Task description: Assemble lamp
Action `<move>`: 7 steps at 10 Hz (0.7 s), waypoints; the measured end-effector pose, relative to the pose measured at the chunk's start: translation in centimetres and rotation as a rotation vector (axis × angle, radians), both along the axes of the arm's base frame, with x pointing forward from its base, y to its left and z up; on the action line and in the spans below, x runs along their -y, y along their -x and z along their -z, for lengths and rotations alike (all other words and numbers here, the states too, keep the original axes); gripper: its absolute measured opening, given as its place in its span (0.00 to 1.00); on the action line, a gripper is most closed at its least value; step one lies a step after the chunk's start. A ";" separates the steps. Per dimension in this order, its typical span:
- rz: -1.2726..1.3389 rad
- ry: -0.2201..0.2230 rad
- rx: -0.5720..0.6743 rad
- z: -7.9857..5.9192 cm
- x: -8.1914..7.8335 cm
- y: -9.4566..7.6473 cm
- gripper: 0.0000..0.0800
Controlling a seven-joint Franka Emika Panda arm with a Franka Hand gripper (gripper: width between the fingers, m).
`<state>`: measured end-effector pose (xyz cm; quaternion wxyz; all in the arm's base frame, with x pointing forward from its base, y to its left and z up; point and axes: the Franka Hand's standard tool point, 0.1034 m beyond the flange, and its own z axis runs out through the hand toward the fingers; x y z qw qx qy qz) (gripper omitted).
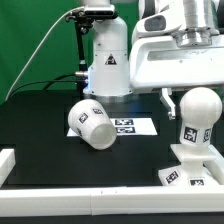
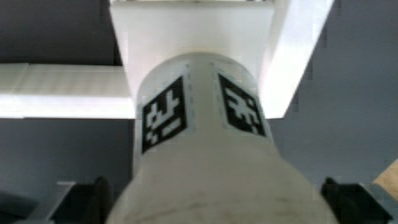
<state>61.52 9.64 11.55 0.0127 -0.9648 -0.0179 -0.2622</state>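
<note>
Three lamp parts show, one of each. The single bulb (image 1: 197, 118) stands upright on the one squarish base (image 1: 192, 165) at the lower right of the exterior view, touching it. The one tapered shade (image 1: 92, 122) lies tipped on its side on the black counter (image 1: 40, 110) left of centre, well apart from the other two parts. It lies partly on the one marker board (image 1: 128, 126). In the wrist view the bulb (image 2: 205, 140) shows two square tags side by side. Two dark fingers (image 2: 80, 198) stand one on each side of the bulb, closed on it. In the exterior view only one finger (image 1: 168, 100) can be seen, just beside the bulb's round head
</note>
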 end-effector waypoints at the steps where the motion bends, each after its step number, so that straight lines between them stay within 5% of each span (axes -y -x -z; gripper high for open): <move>1: -0.001 0.000 0.000 0.0 -0.1 0.0 0.79; 4: -0.001 0.000 -0.002 0.0 -0.1 0.0 0.87; 7: 0.007 -0.013 -0.152 -1.3 0.6 -0.5 0.87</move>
